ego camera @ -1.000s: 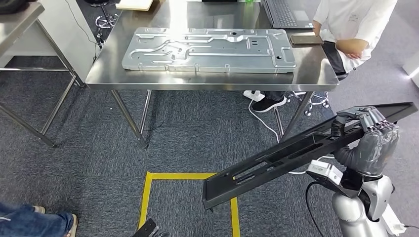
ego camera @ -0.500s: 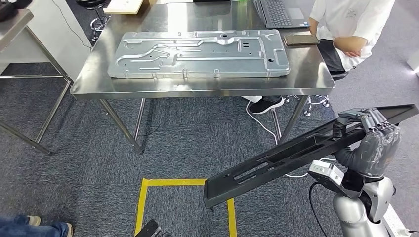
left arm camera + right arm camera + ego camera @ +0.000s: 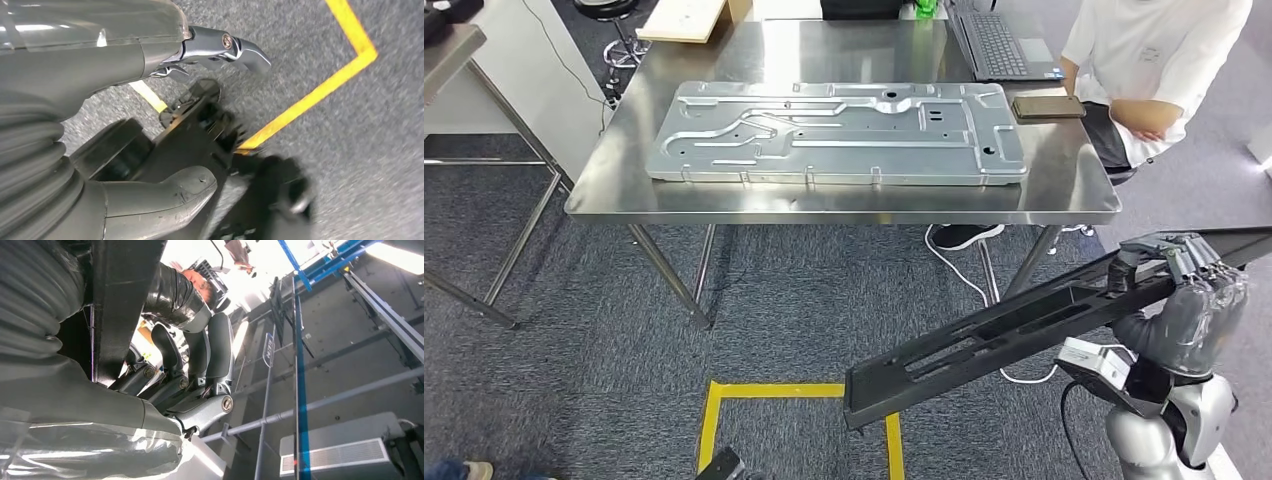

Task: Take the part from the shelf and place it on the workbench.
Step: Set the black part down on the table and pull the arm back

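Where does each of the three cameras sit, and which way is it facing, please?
Head view: high on the body, facing forward and down at the steel workbench; right hand grips the long black part.
Left wrist view: behind the left hand, facing carpet and yellow tape.
Right wrist view: behind the right hand, facing upward at rafters.
Shared: head and right wrist views show the part.

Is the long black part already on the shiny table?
No, the right robot hand holds the black part above the carpet, apart from the table.
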Tool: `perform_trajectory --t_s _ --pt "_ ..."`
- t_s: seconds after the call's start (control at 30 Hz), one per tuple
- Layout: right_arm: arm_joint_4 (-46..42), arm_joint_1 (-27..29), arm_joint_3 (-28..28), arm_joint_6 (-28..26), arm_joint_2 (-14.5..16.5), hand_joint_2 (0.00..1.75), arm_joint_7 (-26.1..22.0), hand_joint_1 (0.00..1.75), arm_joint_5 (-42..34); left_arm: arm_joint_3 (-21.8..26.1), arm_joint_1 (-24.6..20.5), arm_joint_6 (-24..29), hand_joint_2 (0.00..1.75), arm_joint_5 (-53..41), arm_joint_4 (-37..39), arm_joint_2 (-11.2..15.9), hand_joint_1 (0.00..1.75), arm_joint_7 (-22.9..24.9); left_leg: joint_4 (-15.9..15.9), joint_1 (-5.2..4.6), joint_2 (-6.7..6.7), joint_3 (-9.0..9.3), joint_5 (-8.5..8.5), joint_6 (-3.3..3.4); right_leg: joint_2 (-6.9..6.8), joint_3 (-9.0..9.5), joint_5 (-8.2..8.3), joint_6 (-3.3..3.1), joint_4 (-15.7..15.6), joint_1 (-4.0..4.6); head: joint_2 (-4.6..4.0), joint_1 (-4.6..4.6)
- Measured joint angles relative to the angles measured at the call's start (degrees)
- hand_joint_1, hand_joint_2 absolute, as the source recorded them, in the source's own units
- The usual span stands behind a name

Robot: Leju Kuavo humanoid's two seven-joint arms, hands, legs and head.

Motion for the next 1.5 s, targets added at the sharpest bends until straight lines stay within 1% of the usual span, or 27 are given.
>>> perform_trajectory --t_s 0.07,0.1,0.13,0.17,0.23,0.3,0.37,0.43,0.47,0.5,0.53,0.6,0.67,0.77,0.83,0.97,1.0,1.03,1.1,1.13,1.17,1.23,1.3,1.37,1.43,1.47,1.5 --pt "-0.7 0.8 -0.6 0.0 0.0 1.75 0.1 1.75 0.0 -0.1 0.3 0.0 1.75 0.0 0.0 0.0 0.00 -0.1 0.6 0.37 -0.01 1.40 -1.79 -0.77 -0.13 0.63 5.44 0.61 -5.9 -0.42 0.00 0.02" --pt "-1.0 1.1 -1.0 0.0 0.0 1.75 0.1 1.75 0.0 -0.1 0.4 0.0 1.75 0.0 0.1 0.0 0.00 -0.1 1.2 0.49 -0.04 1.88 -2.73 -1.23 -0.23 1.01 7.47 0.60 -8.7 -0.45 0.00 0.03" --pt "-1.3 1.6 -1.3 0.0 0.0 1.75 0.1 1.75 0.0 -0.1 0.3 0.1 1.75 0.0 0.2 0.0 0.00 -0.2 1.7 0.54 -0.08 2.00 -3.56 -1.72 -0.28 1.24 8.95 0.24 -10.5 -0.38 0.00 0.01" --pt "-1.6 2.1 -1.7 0.0 0.0 1.75 0.2 1.75 0.0 -0.1 0.4 0.1 1.75 0.0 0.2 0.1 0.00 -0.2 2.0 0.55 -0.08 2.01 -4.15 -2.17 -0.26 1.17 9.32 -0.36 -11.1 -0.23 0.00 0.01" --pt "-2.6 3.1 -2.4 0.0 0.0 1.75 0.2 1.75 0.1 -0.2 0.5 0.1 1.75 0.0 0.3 0.1 0.00 -0.3 2.4 0.56 -0.05 2.07 -4.61 -2.79 -0.08 1.40 8.70 -1.73 -10.9 0.03 0.00 -0.02" --pt "-4.0 4.1 -3.2 0.0 0.0 1.75 0.1 1.75 0.3 -0.2 0.7 0.2 1.75 -0.1 0.3 0.2 0.00 -0.4 5.1 0.72 0.07 1.12 -4.45 -3.26 -0.05 2.50 8.08 -2.54 -11.3 -0.03 0.00 -0.03" --pt "-5.4 5.4 -4.1 0.0 0.2 1.75 0.1 1.75 0.4 -0.4 0.9 0.2 1.75 -0.2 0.5 0.3 0.00 -0.6 11.5 1.00 0.17 -2.64 -5.45 -3.79 -0.20 4.10 7.29 -2.98 -12.0 0.02 0.00 -0.03" --pt "-6.3 6.5 -5.0 0.0 0.3 1.75 0.1 1.75 0.4 -0.6 1.5 0.3 1.75 -0.3 0.7 0.3 0.00 -0.8 17.5 1.22 0.19 -7.42 -8.18 -4.14 -0.22 5.67 6.29 -3.09 -12.4 0.19 0.00 -0.03" --pt "-6.7 6.9 -5.4 0.0 0.4 1.75 0.1 1.75 0.4 -0.6 1.8 0.3 1.75 -0.3 0.8 0.3 0.00 -0.8 18.7 1.28 0.19 -9.13 -9.10 -4.15 -0.13 6.52 5.68 -3.09 -12.5 0.28 0.00 -0.04" --pt "-7.0 7.3 -5.7 0.0 0.5 1.75 0.1 1.75 0.4 -0.7 2.2 0.3 1.75 -0.4 0.9 0.4 0.00 -0.8 18.1 1.30 0.18 -10.00 -8.90 -4.00 -0.04 7.40 5.05 -3.08 -12.5 0.38 0.00 -0.04" --pt "-7.3 7.6 -6.0 0.0 0.5 1.75 0.1 1.75 0.4 -0.8 2.4 0.3 1.75 -0.4 1.0 0.4 0.00 -0.8 15.9 1.28 0.18 -10.13 -7.40 -3.69 0.05 8.35 4.39 -3.06 -12.5 0.50 0.00 -0.04" --pt "-7.6 7.8 -6.4 0.0 0.6 1.75 0.1 1.75 0.4 -0.9 2.5 0.3 1.75 -0.4 1.1 0.6 0.00 -0.8 9.4 0.90 0.12 -9.20 -1.29 -2.76 0.13 10.08 3.10 -2.91 -12.6 0.71 0.00 -0.01" --pt "-7.8 8.0 -6.8 0.0 0.8 1.75 0.1 1.75 0.4 -1.0 2.5 0.5 1.75 -0.3 1.3 0.9 0.00 -0.8 5.1 0.14 0.05 -8.26 2.34 -1.91 0.37 11.12 2.05 -2.33 -12.8 0.64 0.00 -0.09" --pt "-7.8 8.6 -7.3 0.0 1.1 1.75 0.1 1.75 0.2 -1.0 2.5 1.0 1.75 0.0 1.4 1.1 0.00 -0.8 3.3 -0.40 -0.04 -6.47 2.50 -1.14 0.40 12.23 1.78 -1.37 -12.2 0.28 0.00 -0.18" --pt "-7.8 8.8 -7.8 0.0 1.1 1.75 0.0 1.75 -0.3 -1.0 2.4 1.4 1.75 0.2 1.4 1.4 0.00 -1.0 2.4 -0.37 -0.05 -4.81 2.36 -0.56 0.24 11.28 0.93 -1.20 -9.1 0.16 0.00 -0.16" --pt "-7.5 8.9 -8.7 0.0 1.2 1.75 -0.8 1.75 -1.9 -0.9 2.2 1.8 1.75 0.7 1.4 1.7 0.00 -1.5 2.1 -0.42 -0.08 -2.98 0.93 0.04 0.21 3.03 -3.64 -0.91 1.7 0.39 0.00 -0.13" --pt "-7.4 8.8 -8.8 0.0 1.2 1.75 -1.0 1.75 -2.2 -0.9 2.2 1.9 1.75 0.8 1.4 1.7 0.00 -1.6 2.1 -0.44 -0.13 -2.34 0.40 0.01 0.21 1.88 -3.39 -0.86 1.8 0.45 0.00 -0.12" --pt "-7.3 8.8 -9.0 0.0 1.2 1.75 -1.3 1.75 -2.3 -0.9 2.3 2.1 1.75 1.0 1.4 1.7 0.00 -1.7 2.1 -0.45 -0.18 -1.57 -0.16 -0.05 0.20 1.60 -1.77 -0.90 0.0 0.51 0.00 -0.12" --pt "-7.2 8.4 -9.3 0.0 1.1 1.75 -1.8 1.75 -2.7 -0.9 2.2 2.3 1.75 1.4 1.4 1.7 0.00 -2.0 2.2 -0.47 -0.25 -0.01 -1.37 -0.26 0.20 2.64 4.13 -1.26 -6.4 0.71 0.00 -0.10" --pt "-7.1 8.1 -9.4 0.0 1.1 1.75 -2.0 1.75 -2.9 -0.9 2.2 2.4 1.75 1.6 1.4 1.7 0.00 -2.2 2.3 -0.51 -0.34 0.56 -1.95 -0.49 0.17 3.22 5.67 -1.54 -9.0 0.91 0.00 -0.10" --pt "-7.1 7.8 -9.6 0.0 1.1 1.75 -2.1 1.75 -3.1 -0.9 2.1 2.4 1.75 1.7 1.4 1.7 0.00 -2.3 2.3 -0.53 -0.41 0.88 -2.54 -0.82 0.15 3.65 6.55 -1.83 -10.6 1.12 0.00 -0.12" --pt "-6.9 7.4 -9.9 0.0 0.9 1.75 -2.2 1.75 -3.5 -0.8 2.0 2.5 1.75 2.0 1.4 1.7 0.00 -2.5 3.0 -0.60 -0.53 1.41 -2.87 -1.60 0.21 4.36 6.31 -2.54 -11.5 1.28 0.00 -0.14" --pt "-6.9 7.0 -10.1 0.0 0.7 1.75 -2.5 1.75 -3.8 -0.6 2.1 2.6 1.75 2.3 1.4 1.8 0.00 -2.7 4.3 -0.53 -0.42 1.81 -3.23 -2.33 0.20 5.69 7.13 -3.16 -12.4 0.95 0.00 -0.14" --pt "-6.9 6.5 -10.1 0.0 0.5 1.75 -2.7 1.75 -3.9 -0.5 1.9 2.7 1.75 2.4 1.4 1.8 0.00 -3.0 7.9 -0.09 -0.29 0.12 -5.25 -3.10 0.05 6.75 6.98 -3.47 -12.8 0.69 0.00 -0.18" --pt "-6.8 6.2 -10.2 0.0 0.3 1.75 -2.9 1.75 -4.0 -0.3 1.9 3.0 1.75 2.6 1.4 1.7 0.00 -3.3 14.0 0.71 -0.18 -3.96 -8.04 -3.92 -0.03 7.16 6.60 -3.52 -13.0 0.63 0.00 -0.23" --pt "-6.7 6.1 -10.2 0.1 0.2 1.75 -2.9 1.75 -4.1 -0.2 2.0 3.1 1.75 2.7 1.4 1.7 0.00 -3.3 16.2 1.14 -0.12 -5.88 -8.69 -4.31 -0.05 7.39 6.34 -3.45 -13.1 0.60 0.00 -0.22" --pt "-6.6 6.1 -10.2 0.1 0.1 1.75 -3.0 1.75 -4.4 -0.1 2.2 3.3 1.75 2.9 1.4 1.7 0.00 -3.4 16.6 1.53 -0.06 -7.05 -8.27 -4.65 -0.04 7.68 6.05 -3.34 -13.1 0.53 0.00 -0.24"
